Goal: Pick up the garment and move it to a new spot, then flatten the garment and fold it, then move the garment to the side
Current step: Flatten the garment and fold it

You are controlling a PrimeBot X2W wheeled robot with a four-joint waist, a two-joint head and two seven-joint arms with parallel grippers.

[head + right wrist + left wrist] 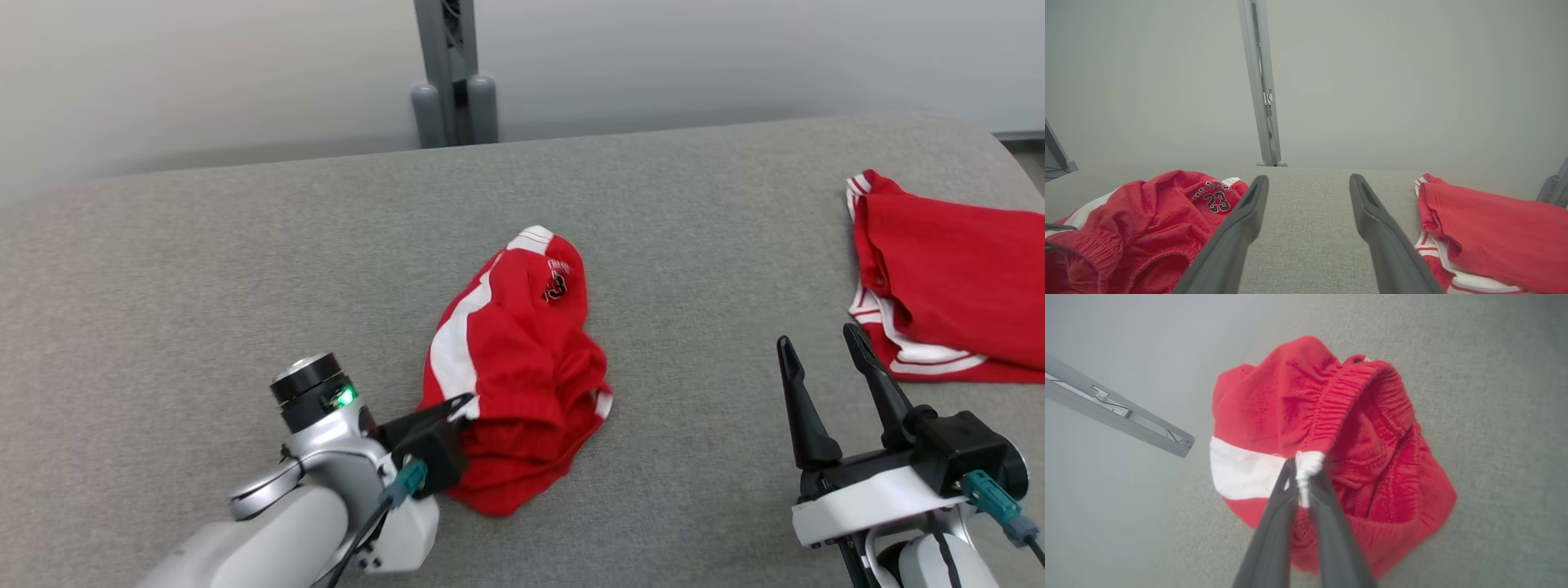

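While the left end effector [1304,469] pinches the white-striped end of the waistband [1339,404] of the red shorts [522,359], the shorts lie crumpled on the grey desk [204,269], on the robot's side of the grey post [449,65] and slightly to its right. Well right of the post, the right end effector [819,339] hovers with fingers spread above bare desk. Farther right of the post lies a second red garment [955,278].

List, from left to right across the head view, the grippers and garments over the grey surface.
In order: left gripper, shut → red shorts with a white stripe, pinched at their edge by that gripper → right gripper, open → red garment with white trim.
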